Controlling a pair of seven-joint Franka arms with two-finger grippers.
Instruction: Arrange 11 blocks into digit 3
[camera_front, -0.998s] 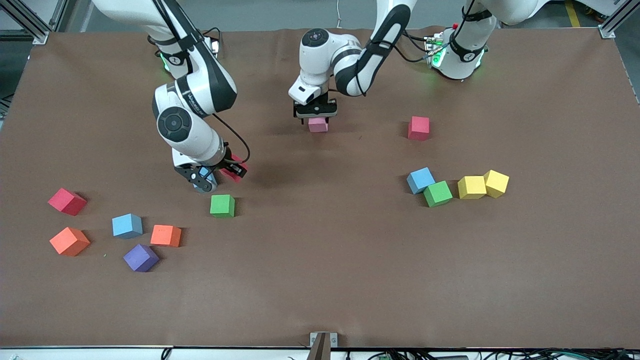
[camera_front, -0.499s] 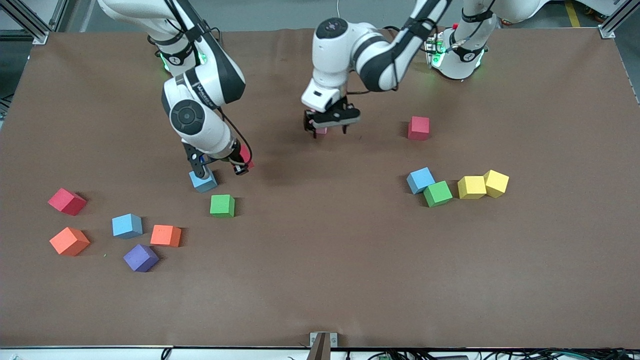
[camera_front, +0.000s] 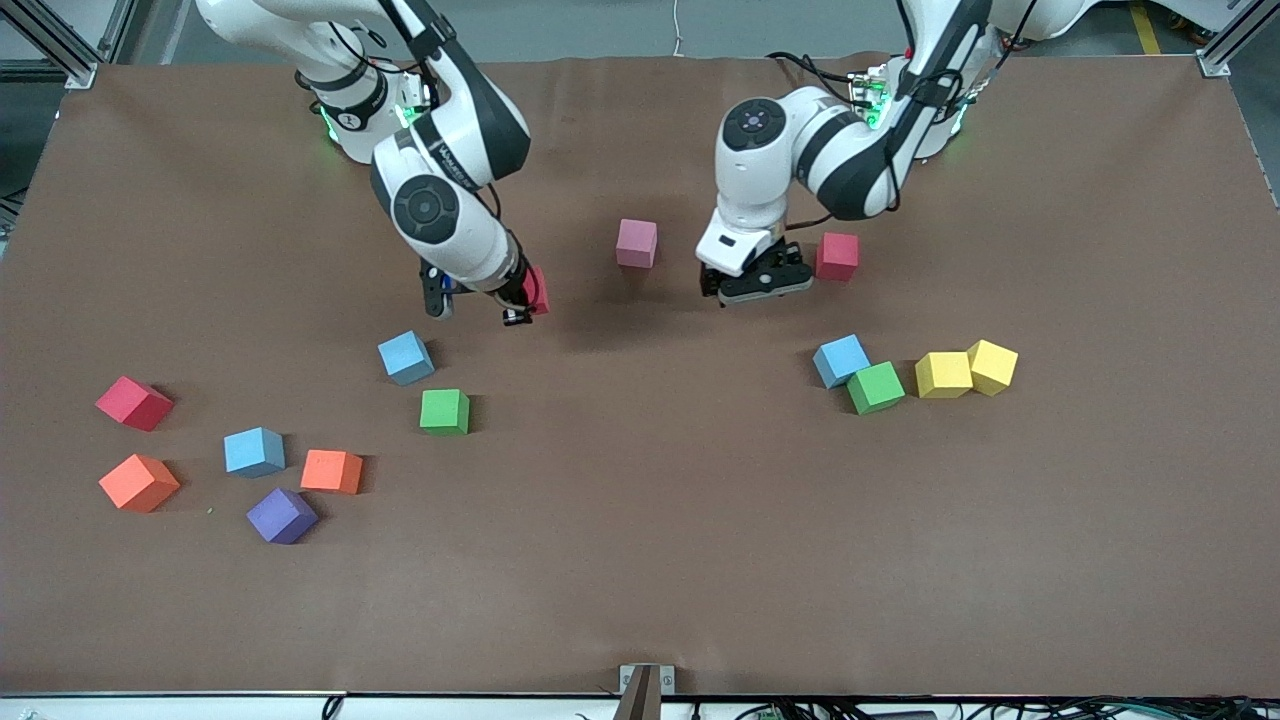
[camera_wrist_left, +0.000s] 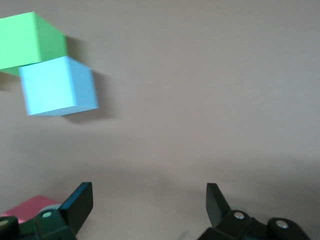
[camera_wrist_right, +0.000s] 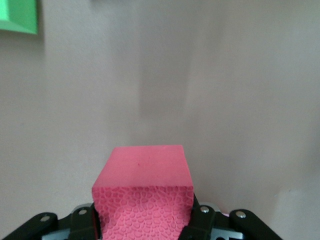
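My right hand (camera_front: 520, 297) is clamped on a red block (camera_wrist_right: 143, 192), carrying it above bare desk (camera_front: 640, 560) between the light blue block (camera_front: 405, 357) and the pink block (camera_front: 636, 243). That pink block sits alone on the desk, out toward the left arm's end from what I'm holding and a little farther from the front camera; that gap is what my next move turns on, I'd say, since the red one probably belongs just beside it. My right forearm slants down from its base, wrist tipped toward the pink block. My left hand (camera_front: 757, 285) hangs wide open and empty, well above the desk between the pink block and another red block (camera_front: 837, 256), nearer that red one. The other blocks lie scattered toward both ends.
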